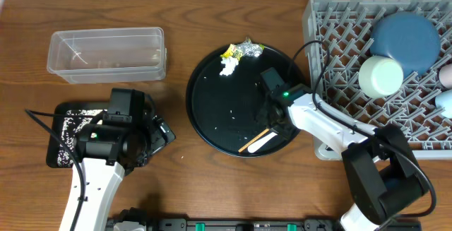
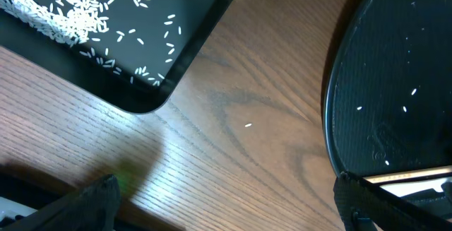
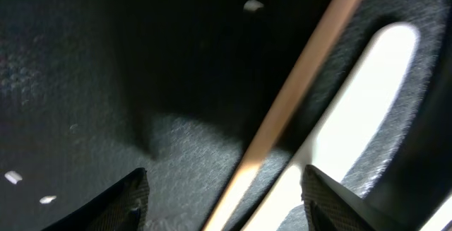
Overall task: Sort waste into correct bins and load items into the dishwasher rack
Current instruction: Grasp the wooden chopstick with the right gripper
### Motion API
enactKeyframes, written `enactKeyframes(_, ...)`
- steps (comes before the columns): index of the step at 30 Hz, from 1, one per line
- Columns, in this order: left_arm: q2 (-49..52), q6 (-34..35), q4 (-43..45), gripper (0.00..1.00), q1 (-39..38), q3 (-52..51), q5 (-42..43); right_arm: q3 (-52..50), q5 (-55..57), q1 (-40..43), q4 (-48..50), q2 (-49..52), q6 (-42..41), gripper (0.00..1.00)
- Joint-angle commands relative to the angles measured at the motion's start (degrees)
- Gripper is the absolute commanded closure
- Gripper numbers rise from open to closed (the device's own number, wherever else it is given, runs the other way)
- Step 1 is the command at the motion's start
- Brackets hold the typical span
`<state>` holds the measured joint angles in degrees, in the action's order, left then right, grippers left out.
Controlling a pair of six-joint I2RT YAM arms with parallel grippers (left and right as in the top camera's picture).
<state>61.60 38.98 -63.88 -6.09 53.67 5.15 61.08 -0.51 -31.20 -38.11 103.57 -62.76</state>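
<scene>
Chopsticks point(image 1: 248, 145) and white spoon point(image 1: 265, 140): side by side at the near rim of the round black tray point(image 1: 212, 104), mid-counter. Only one tan line shows, so I cannot tell whether it is one stick or two together. Judged the last washables left to load.

Right fingers point(image 3: 332, 201): low over that pair, tips apart at middling width. The wrist view has the stick running up between the tips, with the spoon just beside it toward the right tip. No contact shows on either side, so nothing is gripped. Judgement: the arm sits low and astride because a thin stick lying flat wants a pinch from straight above.

Dishwasher rack point(image 1: 332, 61): right side of the counter. Among its pegs are the dark blue plate point(image 1: 404, 39), pale green bowl point(image 1: 380, 75), pink cup point(image 1: 446, 75) and light blue cup point(image 1: 445, 102).

Waste: foil point(image 1: 248, 47), yellow wrapper point(image 1: 230, 51) and white paper point(image 1: 227, 66) are bunched at the round tray's far rim, not yet binned. A few stray grains lie on its floor. The clear tub point(image 1: 106, 53) stands far left. The shallow black tray point(image 1: 51, 153) carries a heap of rice point(image 2: 78, 5).

Left fingers point(image 2: 85, 203): spread wide, holding nothing, over bare counter point(image 2: 240, 160) between the shallow tray's corner and the round tray. Judged parked, leaving the right arm room.
</scene>
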Motion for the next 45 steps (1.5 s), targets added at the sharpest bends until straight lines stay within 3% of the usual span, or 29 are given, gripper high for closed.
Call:
enactKeyframes(1, -0.2, 0.3, -0.1, 0.02, 0.2, 1.0, -1.2, -2.3, -0.5, -0.3, 1.6, 0.7, -1.7, 0.34)
enactKeyframes(24, -0.2, 0.3, -0.1, 0.02, 0.2, 1.0, -1.2, -2.8, 0.1, -0.3, 4.1, 0.7, 2.2, 0.35)
enactKeyframes(27, -0.2, 0.3, -0.1, 0.02, 0.2, 1.0, -1.2, -2.8, 0.1, -0.3, 3.9, 0.7, 2.2, 0.44)
enactKeyframes(31, -0.2, 0.3, -0.1, 0.02, 0.2, 1.0, -1.2, -2.8, 0.1, -0.3, 3.9, 0.7, 2.2, 0.65)
enactKeyframes(36, -0.2, 0.3, -0.2, 0.02, 0.2, 1.0, -1.2, -2.7, 0.1, -0.3, 3.9, 0.7, 2.2, 0.73)
enactKeyframes(42, -0.2, 0.3, -0.2, 0.02, 0.2, 1.0, -1.2, -2.7, 0.1, -0.3, 3.9, 0.7, 2.2, 0.94)
enactKeyframes(45, -0.2, 0.3, -0.1, 0.02, 0.2, 1.0, -1.2, -2.7, 0.1, -0.2, 4.0, 0.7, 2.2, 0.96)
